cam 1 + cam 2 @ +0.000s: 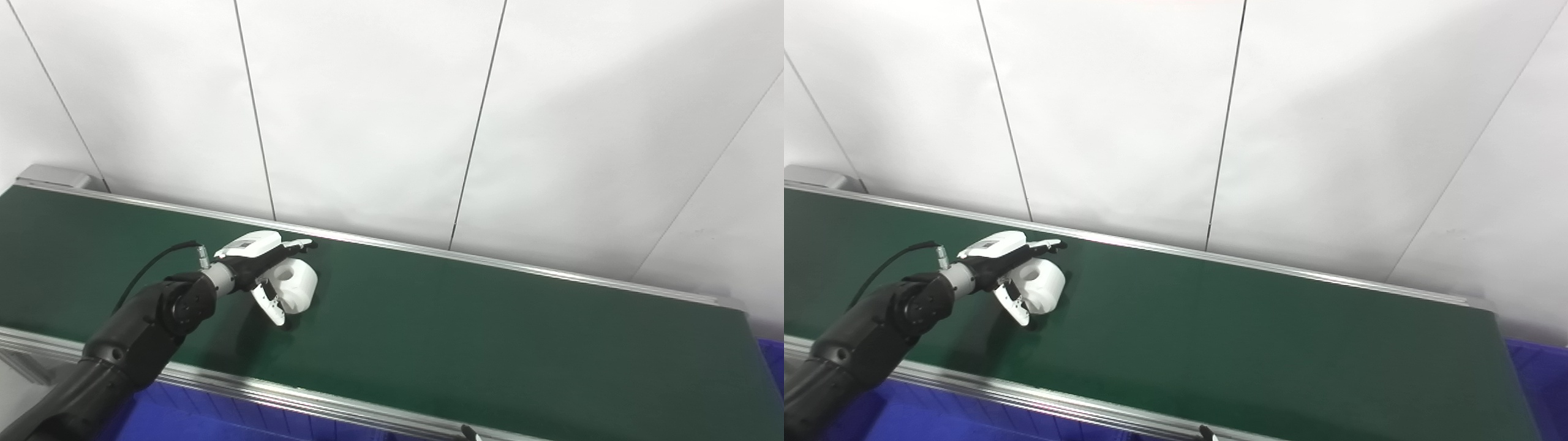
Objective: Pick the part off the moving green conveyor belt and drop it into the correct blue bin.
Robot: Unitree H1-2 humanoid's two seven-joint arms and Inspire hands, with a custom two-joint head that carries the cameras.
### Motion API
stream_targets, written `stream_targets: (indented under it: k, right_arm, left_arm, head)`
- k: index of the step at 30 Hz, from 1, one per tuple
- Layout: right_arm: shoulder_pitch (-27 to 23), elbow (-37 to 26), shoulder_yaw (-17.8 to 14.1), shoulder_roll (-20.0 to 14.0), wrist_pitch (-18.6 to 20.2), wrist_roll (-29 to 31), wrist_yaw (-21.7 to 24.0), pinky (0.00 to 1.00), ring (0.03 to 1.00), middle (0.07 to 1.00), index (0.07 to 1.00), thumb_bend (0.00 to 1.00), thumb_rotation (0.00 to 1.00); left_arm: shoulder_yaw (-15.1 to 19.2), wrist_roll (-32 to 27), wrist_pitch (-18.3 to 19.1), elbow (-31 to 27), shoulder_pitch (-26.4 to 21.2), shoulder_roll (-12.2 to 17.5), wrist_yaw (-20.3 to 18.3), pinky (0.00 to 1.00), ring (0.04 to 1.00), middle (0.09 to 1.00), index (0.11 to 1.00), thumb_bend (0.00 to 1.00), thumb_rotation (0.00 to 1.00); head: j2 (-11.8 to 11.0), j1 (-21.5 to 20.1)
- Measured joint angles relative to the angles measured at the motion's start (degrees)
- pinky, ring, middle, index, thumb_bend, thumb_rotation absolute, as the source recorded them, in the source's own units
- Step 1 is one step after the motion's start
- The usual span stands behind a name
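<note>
A white rounded part (pixel 297 283) with a hole in it lies on the green conveyor belt (pixel 490 331), left of centre. My left hand (pixel 264 269) reaches over the belt from the lower left. Its fingers (pixel 298 245) stretch straight along the part's far side and its thumb (pixel 269 303) sits on the near side, so the part is between them. The fingers are spread and not closed on it. The same shows in the right eye view, with the part (pixel 1044 288) beside the hand (pixel 1007 263). Only a dark tip (pixel 468 432) at the bottom edge may belong to my right hand.
A blue bin (pixel 196 416) lies below the belt's near rail at the lower left. Another blue bin's edge (pixel 773 361) shows past the belt's right end. A white panelled wall stands behind the belt's far metal rail (pixel 490 260).
</note>
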Motion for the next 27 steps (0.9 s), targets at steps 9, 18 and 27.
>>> stream_targets:
  k: [9, 18, 27]
  right_arm:
    - [0.28, -0.99, -0.21, -0.15, 0.0, 0.2, 0.09, 0.81, 0.917, 0.964, 1.0, 0.81, 0.45]
    - [1.09, -2.18, -0.29, -0.29, 0.0, 0.28, 0.11, 0.81, 0.916, 0.963, 1.0, 0.79, 0.45]
    - [1.68, -3.71, -0.25, -0.15, 0.01, -0.72, 0.08, 0.8, 0.916, 0.962, 1.0, 0.79, 0.46]
  left_arm:
    - [0.66, 1.39, -8.51, 7.14, 0.69, -2.88, 15.28, 0.43, 0.431, 0.515, 0.505, 0.5, 0.0]
    - [3.24, -1.89, -13.11, 7.14, 3.51, -4.51, 16.74, 0.44, 0.422, 0.504, 0.517, 0.5, 0.0]
    - [7.07, -6.96, -14.73, 3.05, 6.6, -5.35, 17.26, 0.39, 0.392, 0.485, 0.552, 0.49, 0.0]
  head:
    - [0.79, -0.09]
    - [2.02, -0.26]
    - [5.01, -2.37]
